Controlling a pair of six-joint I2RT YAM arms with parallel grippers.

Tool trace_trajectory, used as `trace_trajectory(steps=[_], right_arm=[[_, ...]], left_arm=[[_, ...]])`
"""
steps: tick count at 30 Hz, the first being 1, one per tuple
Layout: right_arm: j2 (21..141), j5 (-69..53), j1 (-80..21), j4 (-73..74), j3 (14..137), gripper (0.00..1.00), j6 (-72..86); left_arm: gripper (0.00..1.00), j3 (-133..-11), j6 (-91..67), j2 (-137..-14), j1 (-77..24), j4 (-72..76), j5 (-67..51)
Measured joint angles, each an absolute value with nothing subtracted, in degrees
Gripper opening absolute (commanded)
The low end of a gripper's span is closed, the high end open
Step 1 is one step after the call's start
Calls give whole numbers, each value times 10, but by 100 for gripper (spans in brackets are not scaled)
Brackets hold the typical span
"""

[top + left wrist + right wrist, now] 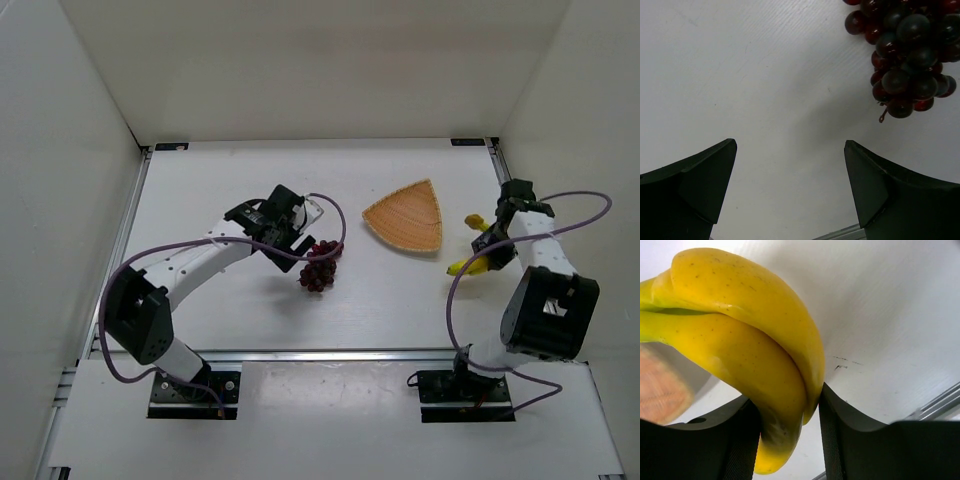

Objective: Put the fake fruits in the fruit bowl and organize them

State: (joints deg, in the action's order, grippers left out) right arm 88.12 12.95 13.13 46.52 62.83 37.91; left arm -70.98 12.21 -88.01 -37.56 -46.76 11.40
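Basket [405, 218] between grapes [320, 267] left, bananas [468, 264] right

White table [300, 175], white walls [330, 60]

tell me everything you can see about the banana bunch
The banana bunch is a curved cluster of at least two bananas joined side by side, smooth and glossy like plastic, bright yellow with tiny dark specks. The right tool is shut on it near one tip, a black finger pressed on each side. From above it sits just right of the basket, outside it, partly hidden under the arm. It is lifted off the table.
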Motion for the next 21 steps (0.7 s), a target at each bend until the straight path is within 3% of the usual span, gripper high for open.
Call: trace_trajectory(steps=[6, 13, 16, 17, 21], right_arm=[[838, 159, 22, 451, 735, 1, 305], [1019, 143, -64, 430, 877, 16, 265], [1109, 134, -79, 445, 922, 31, 258], [1131, 132, -86, 448, 932, 50, 255], [1157, 127, -102, 465, 941, 82, 250]], left_arm=[[100, -758, 129, -924, -404, -489, 108], [100, -861, 134, -1018, -415, -519, 30], [100, -891, 135, -1049, -419, -534, -1], [100, -901, 135, -1061, -420, -539, -11], [100, -922, 135, -1101, -423, -555, -49]])
